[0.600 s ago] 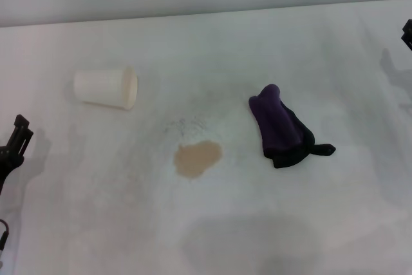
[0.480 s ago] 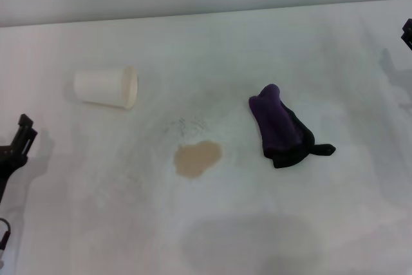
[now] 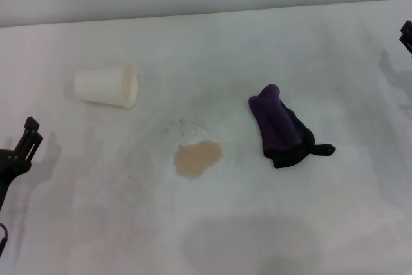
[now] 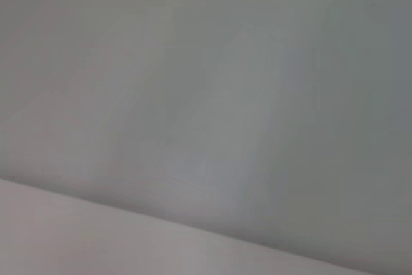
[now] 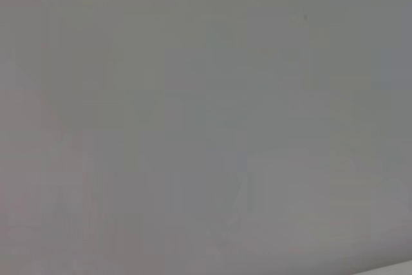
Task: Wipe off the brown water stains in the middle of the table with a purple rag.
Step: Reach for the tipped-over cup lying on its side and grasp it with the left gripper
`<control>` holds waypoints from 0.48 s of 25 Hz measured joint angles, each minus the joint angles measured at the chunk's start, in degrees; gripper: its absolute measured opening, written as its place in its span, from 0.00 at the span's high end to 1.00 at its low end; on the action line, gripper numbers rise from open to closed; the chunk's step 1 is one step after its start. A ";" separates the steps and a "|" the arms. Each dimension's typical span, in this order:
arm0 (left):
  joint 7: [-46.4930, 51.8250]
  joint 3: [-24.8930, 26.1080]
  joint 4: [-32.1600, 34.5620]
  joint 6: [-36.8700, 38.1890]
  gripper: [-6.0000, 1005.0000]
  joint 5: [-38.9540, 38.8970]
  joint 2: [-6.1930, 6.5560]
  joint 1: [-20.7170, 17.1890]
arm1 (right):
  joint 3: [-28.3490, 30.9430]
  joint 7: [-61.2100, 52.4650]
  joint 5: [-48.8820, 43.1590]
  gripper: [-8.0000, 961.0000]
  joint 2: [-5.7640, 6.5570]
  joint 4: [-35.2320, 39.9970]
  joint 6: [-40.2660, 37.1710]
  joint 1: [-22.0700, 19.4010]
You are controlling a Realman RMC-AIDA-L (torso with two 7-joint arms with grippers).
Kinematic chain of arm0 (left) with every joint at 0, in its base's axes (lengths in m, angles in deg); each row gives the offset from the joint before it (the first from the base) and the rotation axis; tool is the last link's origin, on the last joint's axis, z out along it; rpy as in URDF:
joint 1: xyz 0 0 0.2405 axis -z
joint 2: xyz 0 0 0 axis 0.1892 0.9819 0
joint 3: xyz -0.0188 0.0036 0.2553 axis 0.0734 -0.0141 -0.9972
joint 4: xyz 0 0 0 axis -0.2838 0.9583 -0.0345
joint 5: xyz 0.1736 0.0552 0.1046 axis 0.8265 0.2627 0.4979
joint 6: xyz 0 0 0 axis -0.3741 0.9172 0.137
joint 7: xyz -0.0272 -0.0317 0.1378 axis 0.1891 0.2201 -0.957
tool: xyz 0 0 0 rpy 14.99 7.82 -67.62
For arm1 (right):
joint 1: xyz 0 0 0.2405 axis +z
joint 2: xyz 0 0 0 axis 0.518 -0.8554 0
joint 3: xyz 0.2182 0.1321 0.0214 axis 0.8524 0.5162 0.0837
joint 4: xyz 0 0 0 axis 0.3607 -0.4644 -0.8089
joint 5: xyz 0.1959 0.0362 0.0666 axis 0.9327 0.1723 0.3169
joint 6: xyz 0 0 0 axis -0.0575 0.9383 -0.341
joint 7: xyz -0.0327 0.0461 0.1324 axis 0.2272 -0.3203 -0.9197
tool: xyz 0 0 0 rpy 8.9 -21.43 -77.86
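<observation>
The brown water stain [image 3: 197, 158] is a small tan blotch in the middle of the white table [image 3: 212, 223]. The purple rag [image 3: 281, 127] lies bunched to its right, with a black edge and a small black tail pointing right. My left gripper [image 3: 24, 143] is at the left edge of the head view, far from both. My right gripper [image 3: 407, 33] shows only as a dark tip at the right edge, beyond the rag. Neither wrist view shows the rag or the stain.
A white paper cup [image 3: 106, 86] lies on its side at the back left of the stain. Faint grey speckles [image 3: 187, 124] mark the table just behind the stain. The table's far edge meets a grey wall.
My left gripper has moved a little down and to the right at the left edge of the head view. The rag, stain, cup and right gripper have not moved.
</observation>
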 joint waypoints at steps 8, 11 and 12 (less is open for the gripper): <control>0.75 -0.32 -2.71 6.23 0.12 2.18 0.35 -0.33 | -0.12 0.00 0.00 0.12 -0.13 -0.36 0.00 -0.35; 0.88 -0.41 -4.37 9.19 0.13 3.05 0.49 -0.17 | -0.09 -0.01 0.00 0.12 -0.20 -0.55 -0.07 -0.47; 0.96 -0.42 -4.89 9.86 0.13 3.16 0.51 -0.12 | -0.09 -0.02 0.00 0.12 -0.20 -0.56 -0.08 -0.46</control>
